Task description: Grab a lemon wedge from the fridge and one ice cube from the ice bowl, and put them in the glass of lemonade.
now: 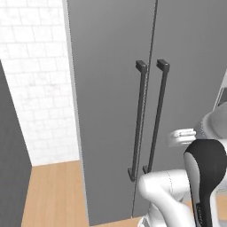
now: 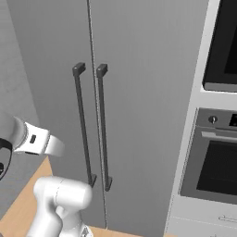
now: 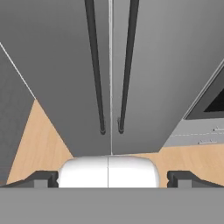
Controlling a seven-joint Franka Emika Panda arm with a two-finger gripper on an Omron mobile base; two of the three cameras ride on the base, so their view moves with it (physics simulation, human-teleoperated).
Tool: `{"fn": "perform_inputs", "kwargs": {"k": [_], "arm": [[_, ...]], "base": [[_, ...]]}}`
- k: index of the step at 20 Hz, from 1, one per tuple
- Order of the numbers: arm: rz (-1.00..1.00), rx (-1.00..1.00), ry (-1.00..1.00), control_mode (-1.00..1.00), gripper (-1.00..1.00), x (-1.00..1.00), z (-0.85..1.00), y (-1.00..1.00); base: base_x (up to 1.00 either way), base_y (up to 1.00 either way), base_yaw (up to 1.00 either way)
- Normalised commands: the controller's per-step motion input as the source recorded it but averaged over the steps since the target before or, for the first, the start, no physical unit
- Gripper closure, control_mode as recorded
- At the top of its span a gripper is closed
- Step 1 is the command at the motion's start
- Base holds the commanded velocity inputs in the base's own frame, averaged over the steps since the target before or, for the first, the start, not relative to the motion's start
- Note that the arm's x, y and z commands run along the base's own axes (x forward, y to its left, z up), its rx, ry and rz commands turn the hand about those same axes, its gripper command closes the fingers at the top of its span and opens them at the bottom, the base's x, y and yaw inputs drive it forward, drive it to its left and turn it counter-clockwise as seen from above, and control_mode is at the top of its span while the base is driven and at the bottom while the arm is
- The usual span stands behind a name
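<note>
**Fridge shut, pincer spread wide in front of its handles**

The fridge (image 1: 111, 88) is a tall, flat-fronted cabinet in smooth matte grey, and both of its doors are closed, meeting at a thin vertical seam. On either side of that seam runs a long dark bar handle: the left handle (image 1: 138, 119) and the right handle (image 1: 157, 115), each a slim straight rod with a short squared bracket at top and bottom. In the hand view the two rods run down from the top and end side by side just above the fridge's lower edge.

The pincer (image 3: 112, 178) faces the fridge and is clear of it, its two small dark fingertips (image 3: 43, 178) standing far apart at the bottom of the hand view, with nothing between them. It touches neither handle.

Left of the fridge is a wall of white rectangular tiles (image 1: 40, 80) with fine pale joints, and beyond that a plain dark grey panel (image 1: 11, 168) at the frame's edge. Right of the fridge stands a pale cabinet column holding a black wall oven (image 2: 215, 162) with a glossy dark glass door, a horizontal metal bar handle and a round knob above it. Beneath the fridge the floor (image 1: 53, 195) is light wooden planking with a faint grain.
</note>
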Motion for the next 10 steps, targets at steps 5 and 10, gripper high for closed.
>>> {"fn": "perform_inputs", "kwargs": {"k": [5, 10], "arm": [[0.0, 0.0, 0.0, 1.0, -1.0, 0.0, 0.0, 0.0], [0.0, 0.0, 0.0, 1.0, -1.0, 0.0, 0.0, 0.0]], "base": [[-0.27, -0.02, 0.0], [-0.37, -0.05, 0.0]]}}
